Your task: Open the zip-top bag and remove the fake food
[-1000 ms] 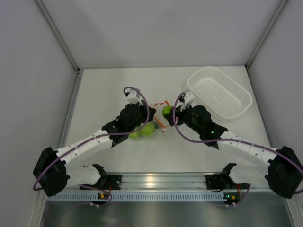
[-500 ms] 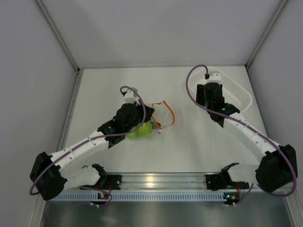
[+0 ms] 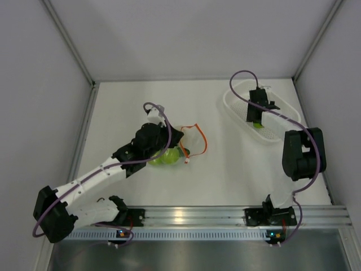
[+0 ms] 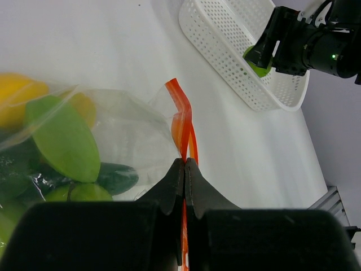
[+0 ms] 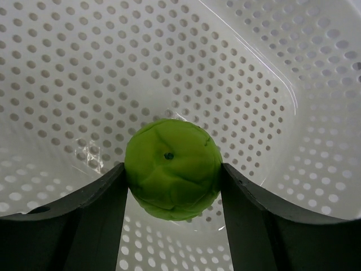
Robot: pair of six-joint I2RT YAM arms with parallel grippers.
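Bag (image 4: pixel 130 121) lies on the table (image 3: pixel 237 169), clear crinkly plastic, w/ its orange zip strip (image 4: pixel 179 104) pinched in the L gripper (image 4: pixel 184 164): both fingers closed flat on the strip, no gap btw them. Strip rises straight out from the fingertips and bends over just past them; top view shows it as an open loop on the far side of the gripper. Most of the food (image 3: pixel 163 157) sits inside the bag, beside and behind the L fingers: a dark-green cucumber (image 4: pixel 115 176) nearest the fingertips, a light-green piece (image 4: pixel 62 141) next out, a yellow piece (image 4: pixel 17 96) furthest. All seen through the plastic, bunched together and touching. One item is out of the bag: a round green fruit (image 5: pixel 169 155) gripped in the R gripper (image 5: pixel 172 175), fingers closed on it from both sides, each pad against its flank, fruit centred btw the tips. Directly beyond those fingertips is the perforated floor of the white basket (image 4: pixel 220 45), so the fruit is held inside the basket, walls curving up around it. Can't tell if the fruit touches the floor or hangs just off it. R gripper and basket are well apart from the bag; from the L wrist cam they show far beyond the L fingertips, w/ bare table btw. Nothing else seen in the basket near the R fingers.
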